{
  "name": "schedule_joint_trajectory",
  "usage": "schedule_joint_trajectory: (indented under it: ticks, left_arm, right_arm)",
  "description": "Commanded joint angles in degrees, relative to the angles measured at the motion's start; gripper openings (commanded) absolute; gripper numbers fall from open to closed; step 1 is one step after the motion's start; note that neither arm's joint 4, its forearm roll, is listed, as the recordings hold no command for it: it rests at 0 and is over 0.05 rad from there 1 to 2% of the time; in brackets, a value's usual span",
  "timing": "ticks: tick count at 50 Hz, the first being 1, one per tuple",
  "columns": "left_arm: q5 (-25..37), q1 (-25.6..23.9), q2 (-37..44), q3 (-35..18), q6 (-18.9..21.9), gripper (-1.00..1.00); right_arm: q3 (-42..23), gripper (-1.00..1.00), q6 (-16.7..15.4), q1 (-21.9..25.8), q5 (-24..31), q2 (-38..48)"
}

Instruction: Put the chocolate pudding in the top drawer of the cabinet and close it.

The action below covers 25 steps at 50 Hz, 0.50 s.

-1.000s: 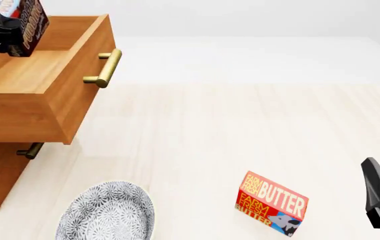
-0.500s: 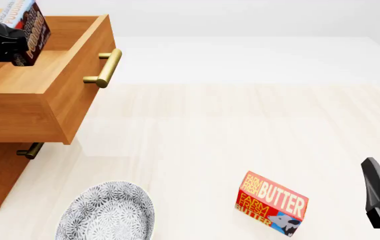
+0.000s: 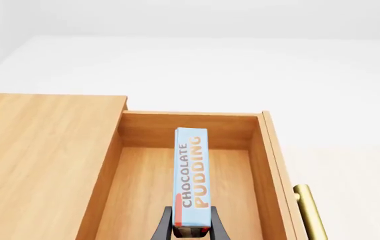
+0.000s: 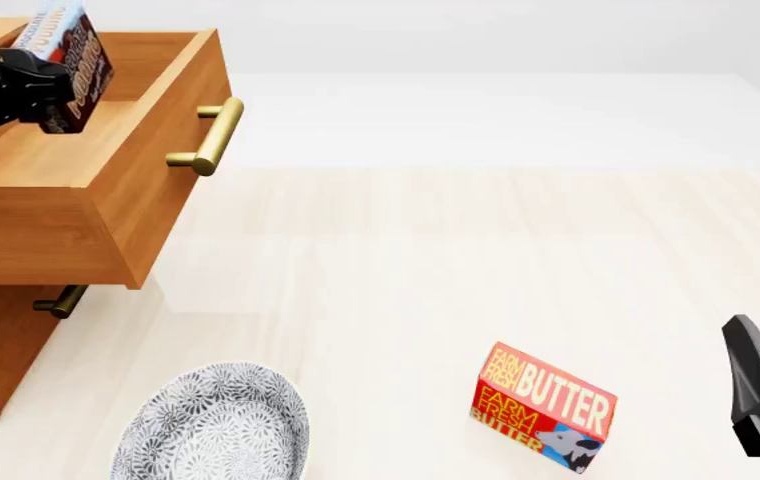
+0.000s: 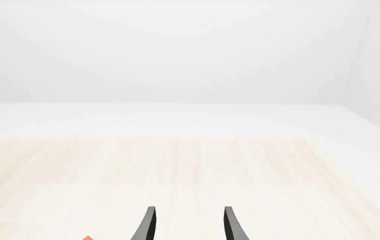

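Pale table (image 4: 487,250); left gripper (image 3: 191,231) grips chocolate pudding (image 3: 191,175) (above top drawer (image 3: 270,165)).

Warm, smooth wood grain on the top drawer (image 4: 73,190), shiny brass on its bar handle (image 4: 209,137). The worktop (image 4: 487,260) looks pale matt wood; the chocolate pudding (image 3: 191,175) is printed card.
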Motion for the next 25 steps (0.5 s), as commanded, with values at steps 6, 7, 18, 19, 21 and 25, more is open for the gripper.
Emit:
schedule_joint_trajectory:
  ticks: [6,7,18,19,21,25]
  left_arm:
    - [-2.0,0.4,2.8,-0.3,0.0,-1.0]
    - [-2.2,0.5,2.9,-0.3,0.0,-1.0]
    - [-3.0,1.2,5.2,-0.6,0.0,-1.0]
    - [-3.0,1.2,5.2,-0.6,0.0,-1.0]
    - [-3.2,1.4,5.4,-0.5,-0.1,-1.0]
    - [-3.4,1.7,5.6,-0.4,0.0,-1.0]
  right_arm:
    - [0.0,1.0,0.0,0.0,0.0,0.0]
    - [0.0,1.0,0.0,0.0,0.0,0.0]
    - [0.0,1.0,0.0,0.0,0.0,0.0]
    - [0.0,1.0,0.0,0.0,0.0,0.0]
    - [0.0,1.0,0.0,0.0,0.0,0.0]
    - [0.0,1.0,0.0,0.0,0.0,0.0]
